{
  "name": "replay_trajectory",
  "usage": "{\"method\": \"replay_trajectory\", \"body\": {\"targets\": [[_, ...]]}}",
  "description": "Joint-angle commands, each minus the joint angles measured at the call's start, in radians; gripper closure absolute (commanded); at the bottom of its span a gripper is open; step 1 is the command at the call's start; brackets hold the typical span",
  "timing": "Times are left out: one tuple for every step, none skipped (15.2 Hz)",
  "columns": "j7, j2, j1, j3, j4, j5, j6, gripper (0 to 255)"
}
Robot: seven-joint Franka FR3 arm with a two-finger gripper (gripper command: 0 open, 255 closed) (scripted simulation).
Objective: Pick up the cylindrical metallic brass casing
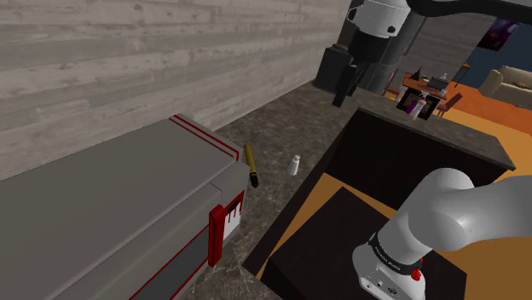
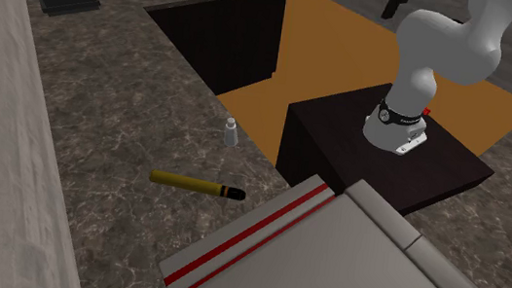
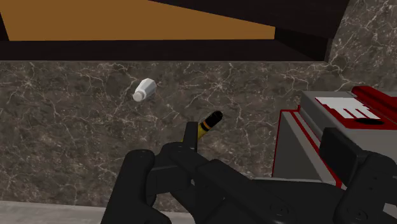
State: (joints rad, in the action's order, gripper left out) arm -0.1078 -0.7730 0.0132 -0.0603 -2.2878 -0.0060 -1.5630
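A: Lying flat on the dark marble counter (image 1: pixel 273 128) is the brass casing (image 1: pixel 251 162), black tip at its 6 o'clock end in the shoulder view.
B: Handling?
A: Probably stiff, light and slick; it's round, so it may roll. You should pinch mid-body, across the long axis.
B: Neighbours?
A: You have a grey red-striped box (image 1: pixel 111 196) just beside at 9 o'clock and a small white bottle (image 1: pixel 294 164) near at 3 o'clock.
B: Claw?
A: Your gripper (image 1: pixel 345 81) hangs well apart at 1 o'clock, jaws apart, holding nothing.
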Motion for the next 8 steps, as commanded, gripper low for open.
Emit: {"method": "replay_trajectory", "body": {"targets": [[0.0, 0.0, 0.0, 0.0, 0.0, 0.0, 0.0, 0], [0.017, 0.017, -0.005, -0.005, -0.018, 0.003, -0.033, 0], [0.033, 0.035, -0.01, -0.01, -0.034, 0.007, -0.066, 0], [0.049, 0.054, -0.015, -0.015, -0.049, 0.01, -0.099, 0], [0.066, 0.075, -0.019, -0.02, -0.063, 0.012, -0.132, 0], [0.082, 0.097, -0.024, -0.025, -0.075, 0.015, -0.165, 0], [0.098, 0.121, -0.029, -0.03, -0.086, 0.017, -0.199, 0], [0.115, 0.145, -0.034, -0.034, -0.096, 0.018, -0.232, 0]]}}
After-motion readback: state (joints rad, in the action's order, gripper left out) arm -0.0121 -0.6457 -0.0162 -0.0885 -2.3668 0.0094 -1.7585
